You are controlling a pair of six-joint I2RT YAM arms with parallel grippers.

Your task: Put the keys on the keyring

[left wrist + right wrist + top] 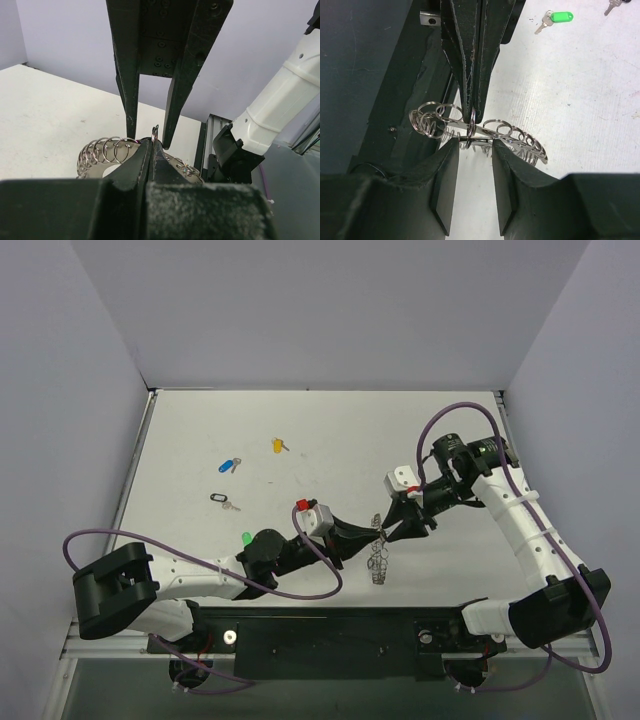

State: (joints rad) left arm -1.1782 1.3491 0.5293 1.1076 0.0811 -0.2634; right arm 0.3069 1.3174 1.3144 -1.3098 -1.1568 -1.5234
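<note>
Two wrist views show you what the top view blurs: your left gripper (472,116) pinches one loop of the silvery coiled-wire keyring (496,128), your right gripper (475,150) spread either side of that loop. Only overhead shows the small blue-capped key (229,464), well apart on the white table (330,440)

Overhead view spans the table (330,440); opposed wrist views closely share the keyring (102,150).

The keyring (378,565) hangs over the table (450,420), near its front middle. The left claw (149,146) grips it from the left and the right claw (473,146) straddles it from the right. Four keys lie apart to the left: nearest key (246,538) beside the left arm (200,580), second key (222,500) behind it, third key (229,465) farther back, farthest key (278,445) back and right.
</note>
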